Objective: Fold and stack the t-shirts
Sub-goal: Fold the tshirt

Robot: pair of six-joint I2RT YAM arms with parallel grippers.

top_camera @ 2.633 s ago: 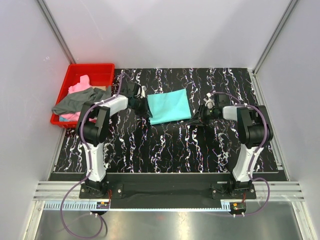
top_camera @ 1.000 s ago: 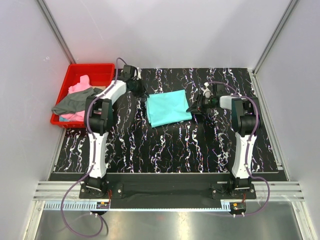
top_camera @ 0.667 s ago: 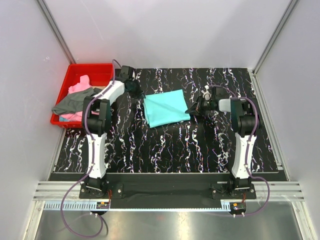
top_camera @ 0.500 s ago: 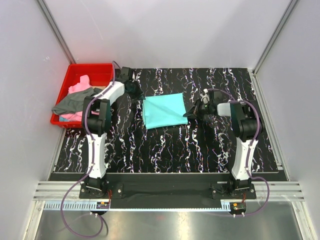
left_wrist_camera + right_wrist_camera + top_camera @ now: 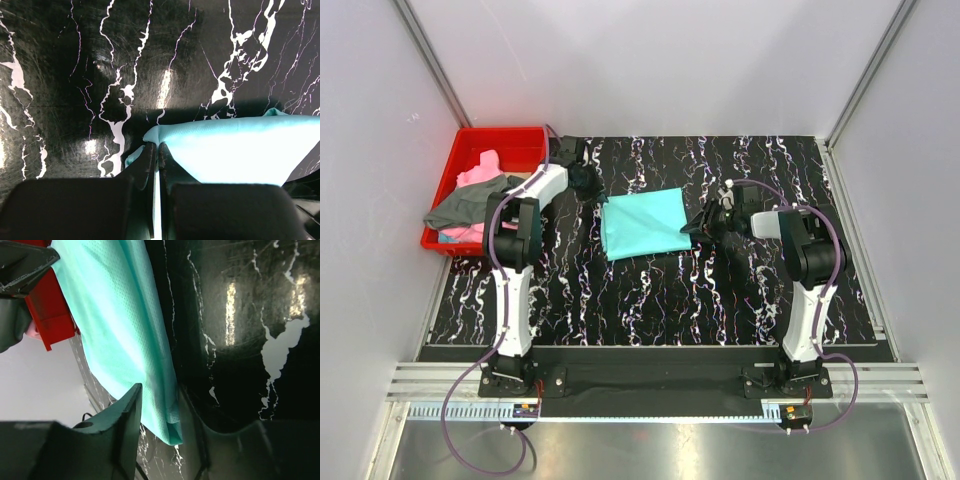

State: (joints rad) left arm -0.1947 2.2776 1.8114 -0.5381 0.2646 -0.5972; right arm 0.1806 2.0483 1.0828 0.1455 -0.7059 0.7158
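Note:
A teal t-shirt (image 5: 642, 224), folded into a rough rectangle, lies flat on the black marbled table (image 5: 650, 290). My left gripper (image 5: 590, 187) is shut on its far left corner; in the left wrist view the fingertips (image 5: 156, 148) pinch the teal cloth (image 5: 240, 150). My right gripper (image 5: 698, 224) is at the shirt's right edge. There the jaws (image 5: 160, 407) stand apart with the teal hem (image 5: 125, 325) lying loose between them. A pink t-shirt (image 5: 480, 172) and a dark grey t-shirt (image 5: 470, 205) are heaped in the bin.
A red plastic bin (image 5: 510, 133) stands at the table's far left, with the grey shirt hanging over its left rim; its red corner (image 5: 47, 315) shows in the right wrist view. White walls close in the back and both sides.
The teal shirt has slid to the left across the table, with the left gripper still holding its corner. The right gripper followed it left, and its jaws have come apart.

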